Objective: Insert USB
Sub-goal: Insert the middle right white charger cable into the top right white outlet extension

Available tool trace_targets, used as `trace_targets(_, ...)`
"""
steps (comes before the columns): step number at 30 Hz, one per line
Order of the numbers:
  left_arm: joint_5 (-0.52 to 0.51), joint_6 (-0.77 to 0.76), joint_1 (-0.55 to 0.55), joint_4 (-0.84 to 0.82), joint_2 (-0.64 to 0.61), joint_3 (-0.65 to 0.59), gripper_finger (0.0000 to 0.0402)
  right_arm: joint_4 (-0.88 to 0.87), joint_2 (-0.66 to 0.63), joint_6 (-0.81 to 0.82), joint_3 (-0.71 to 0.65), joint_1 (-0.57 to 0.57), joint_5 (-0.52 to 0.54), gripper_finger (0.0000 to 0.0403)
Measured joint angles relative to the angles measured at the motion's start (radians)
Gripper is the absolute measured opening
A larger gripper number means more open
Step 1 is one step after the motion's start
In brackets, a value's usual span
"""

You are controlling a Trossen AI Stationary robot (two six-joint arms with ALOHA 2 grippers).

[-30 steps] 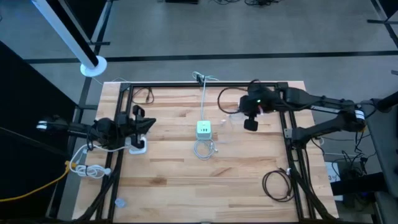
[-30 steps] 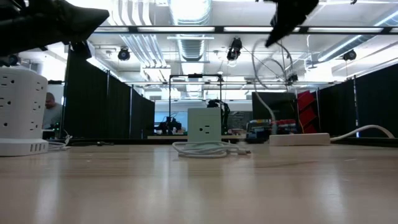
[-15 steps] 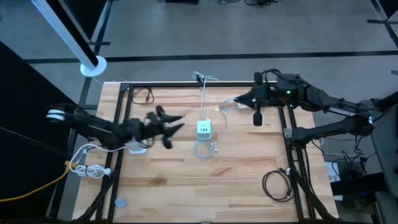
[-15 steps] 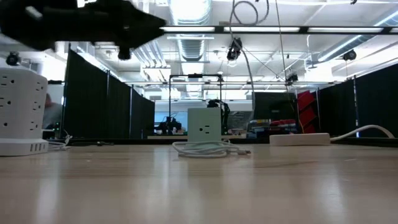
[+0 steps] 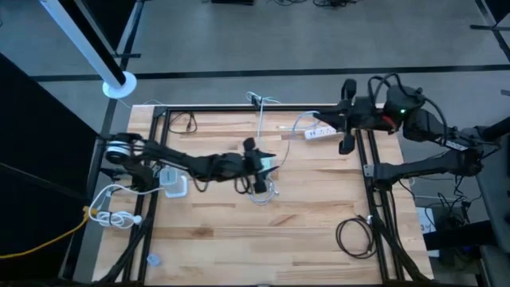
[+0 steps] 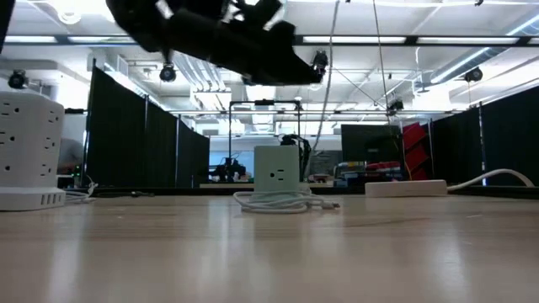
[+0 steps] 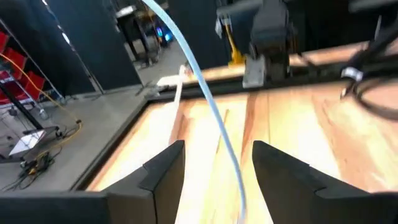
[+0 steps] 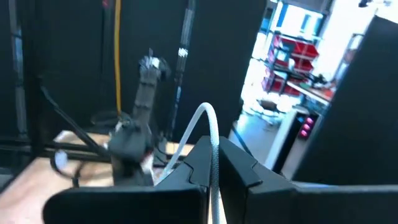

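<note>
A pale green charger cube (image 5: 261,167) stands mid-table on its base, and a coiled white USB cable (image 5: 263,191) lies just in front of it (image 6: 278,202). My left gripper (image 5: 267,159) reaches in from the table's left and hovers open above the cube (image 6: 276,168). In its wrist view a thin white cable (image 7: 214,118) runs through the gap between its fingers (image 7: 214,168). My right gripper (image 5: 331,126) sits near the far right corner, shut on a white cable (image 8: 208,118). A white power strip (image 5: 319,132) lies below it. My right gripper pinches the white cable (image 8: 214,158) between its two fingers, which are level and point toward the table's left. Beyond the fingertips the cable arches up in a slack loop (image 8: 205,111) and drops away, lifted clear of the table there.
A white tower power strip (image 5: 174,183) stands near the left edge (image 6: 29,147). A black metal frame (image 5: 263,109) borders the wooden table. A black cable coil (image 5: 356,237) lies near the right corner. White and yellow cords (image 5: 111,214) lie at the left edge.
My left arm has swept from the tower power strip at the left edge across to the table's middle, ending above the charger cube. My right gripper has drawn back toward the far right corner, taking the white cable with it.
</note>
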Motion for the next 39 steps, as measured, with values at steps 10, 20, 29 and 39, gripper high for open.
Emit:
trace_targets(10,0.001,0.020,0.016,-0.167,0.139,0.178,0.0142,-0.019,0.000,0.026,0.029,0.000,-0.061,0.0002)
trace_targets(20,0.000,-0.004,0.034,-0.200,0.138,0.176,0.0076,-0.036,0.000,-0.024,0.029,0.000,-0.061,0.0002)
trace_targets(29,0.003,-0.057,0.046,-0.200,0.138,0.176,0.0027,-0.031,0.001,-0.036,0.029,0.000,-0.062,0.0002)
trace_targets(39,0.003,-0.059,0.053,-0.167,0.138,0.175,0.0095,-0.031,0.002,-0.038,0.029,0.000,-0.068,0.0002)
